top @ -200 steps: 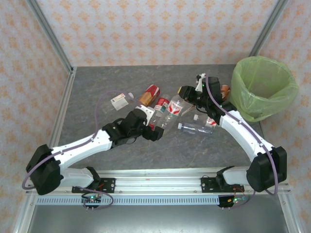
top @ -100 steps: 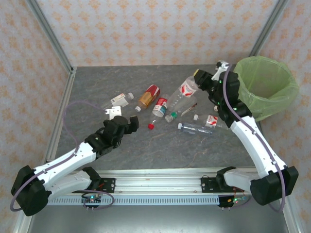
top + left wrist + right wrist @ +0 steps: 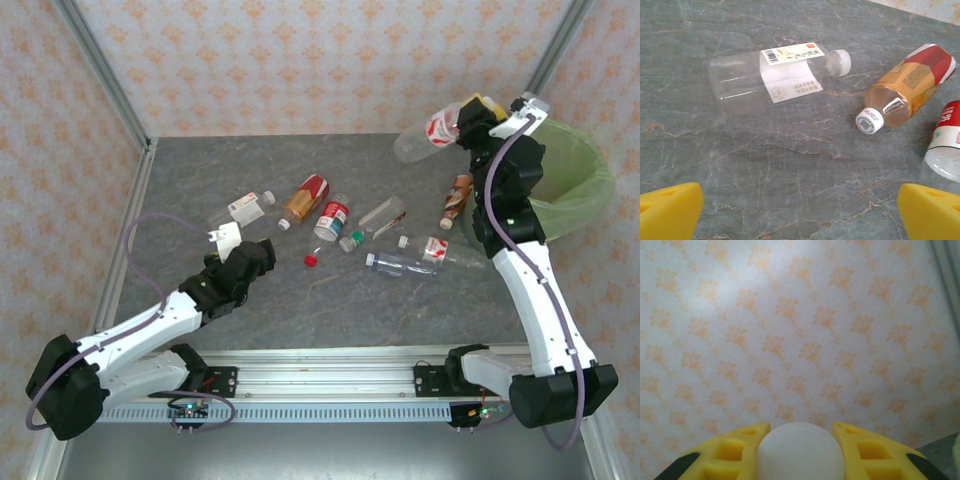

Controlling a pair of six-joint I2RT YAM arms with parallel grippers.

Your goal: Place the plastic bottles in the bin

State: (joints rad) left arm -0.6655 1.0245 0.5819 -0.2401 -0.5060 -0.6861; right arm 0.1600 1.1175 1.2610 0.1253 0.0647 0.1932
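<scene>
Right gripper [image 3: 468,118] clamps one raised bottle [image 3: 425,133] just left of the bin [image 3: 578,205] — not yet dropped; left gripper [image 3: 800,210] gapes open; eight bottles [image 3: 308,193] lie on the surface [image 3: 200,180].

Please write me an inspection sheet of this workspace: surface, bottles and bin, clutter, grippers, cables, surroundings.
Surface: grey marbled table, no spill seen.
Job's things: several plastic bottles lie left of the round bin lined with a lime-green bag, including a clear white-labelled bottle and an orange-labelled bottle; one clear red-labelled bottle is held high beside the bin.
Clutter: red-capped clear bottle partly under a red-labelled one.
Grippers: left gripper open above the table; right gripper shut on the held bottle.
Cables: purple cable loops out from the left arm.
Surroundings: orange-patterned walls, metal frame posts.
</scene>
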